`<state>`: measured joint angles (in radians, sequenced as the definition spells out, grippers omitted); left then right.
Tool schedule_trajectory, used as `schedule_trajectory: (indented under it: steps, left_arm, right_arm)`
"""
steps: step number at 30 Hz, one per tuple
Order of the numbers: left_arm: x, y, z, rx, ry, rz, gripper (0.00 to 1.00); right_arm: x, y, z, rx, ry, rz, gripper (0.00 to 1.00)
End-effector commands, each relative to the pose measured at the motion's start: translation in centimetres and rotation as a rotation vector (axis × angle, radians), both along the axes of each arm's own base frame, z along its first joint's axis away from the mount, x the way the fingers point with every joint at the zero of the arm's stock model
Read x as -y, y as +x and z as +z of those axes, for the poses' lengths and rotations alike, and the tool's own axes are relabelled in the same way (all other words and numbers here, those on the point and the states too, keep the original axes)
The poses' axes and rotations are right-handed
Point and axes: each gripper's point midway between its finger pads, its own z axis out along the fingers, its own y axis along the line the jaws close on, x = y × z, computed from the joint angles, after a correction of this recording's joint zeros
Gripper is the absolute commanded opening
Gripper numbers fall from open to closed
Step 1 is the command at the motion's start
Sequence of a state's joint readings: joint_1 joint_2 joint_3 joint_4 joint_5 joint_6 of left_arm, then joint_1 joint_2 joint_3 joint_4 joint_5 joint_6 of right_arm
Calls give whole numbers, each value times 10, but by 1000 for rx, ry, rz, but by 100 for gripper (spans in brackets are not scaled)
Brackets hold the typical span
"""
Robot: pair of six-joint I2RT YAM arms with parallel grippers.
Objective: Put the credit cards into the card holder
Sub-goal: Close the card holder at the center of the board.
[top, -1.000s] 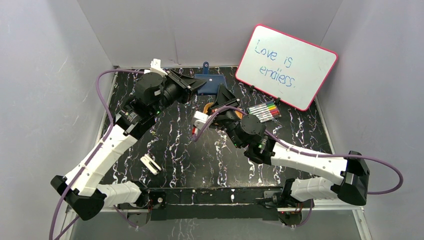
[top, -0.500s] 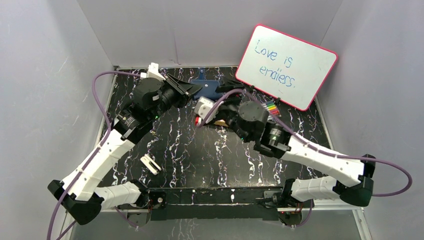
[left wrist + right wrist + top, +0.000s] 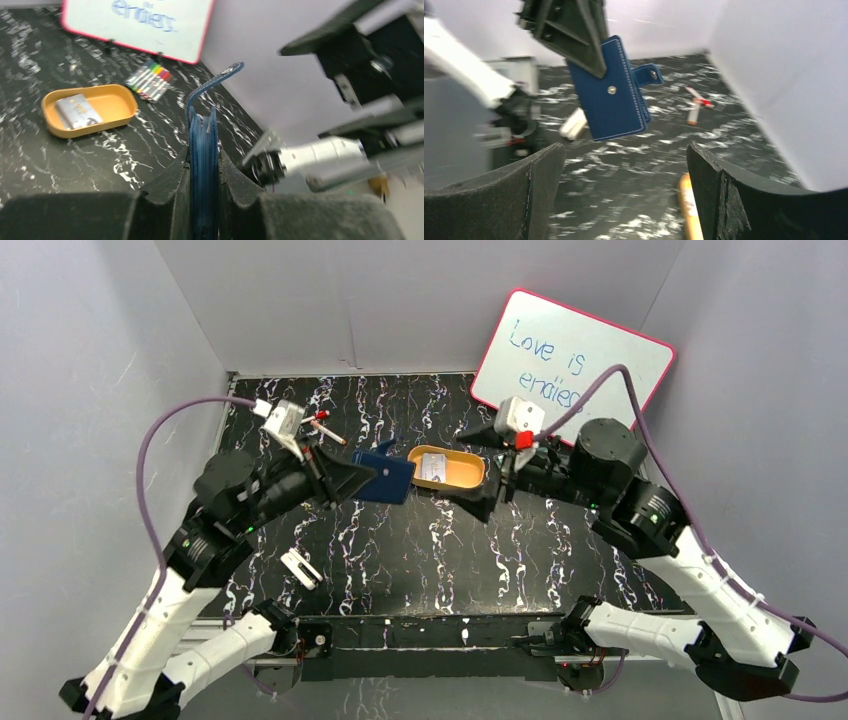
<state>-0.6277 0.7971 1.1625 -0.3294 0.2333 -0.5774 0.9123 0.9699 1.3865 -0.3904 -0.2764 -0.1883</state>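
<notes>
The navy card holder (image 3: 388, 478) hangs above the table, folded, its snap tab loose. My left gripper (image 3: 362, 480) is shut on its edge; in the left wrist view the card holder (image 3: 203, 145) stands clamped between both fingers. Pale credit cards (image 3: 432, 469) lie in the orange oval tray (image 3: 465, 472), just right of the holder. My right gripper (image 3: 480, 470) is open and empty over the tray's right end, facing the card holder (image 3: 613, 97). The left wrist view also takes in the credit cards (image 3: 77, 111) and the tray (image 3: 117, 100).
A pink-framed whiteboard (image 3: 572, 370) leans at the back right, with a pack of coloured markers (image 3: 149, 80) in front of it. A red-capped marker (image 3: 328, 428) lies at the back left. A small white object (image 3: 300, 568) lies near the front left.
My left gripper has carried the card holder from the back of the table forward. The right gripper has opened and swung forward, uncovering the tray.
</notes>
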Motion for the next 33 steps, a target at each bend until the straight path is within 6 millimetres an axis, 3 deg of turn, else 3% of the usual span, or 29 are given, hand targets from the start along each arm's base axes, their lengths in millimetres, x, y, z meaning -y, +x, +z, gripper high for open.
schedule_trajectory:
  steps: [1, 6, 10, 14, 22, 33]
  left_arm:
    - [5, -74, 18, 228, 16, -352, 0]
    - [9, -109, 25, 307, -15, -546, 0]
    - [16, -123, 29, 339, -52, -665, 0]
    - [20, -130, 31, 362, -66, -746, 0]
    - [24, -128, 30, 414, -46, -782, 0]
    - [33, -108, 46, 450, -49, -723, 0]
  right_arm:
    - [-13, -60, -1, -216, 84, 297, 98]
    - [-16, -83, -2, -324, 150, 420, 98]
    - [-22, -96, 2, -398, 210, 527, 98]
    - [-25, -96, 4, -415, 241, 544, 99]
    - [-32, -94, -5, -470, 199, 555, 97]
    - [-40, -89, -23, -522, 123, 547, 77]
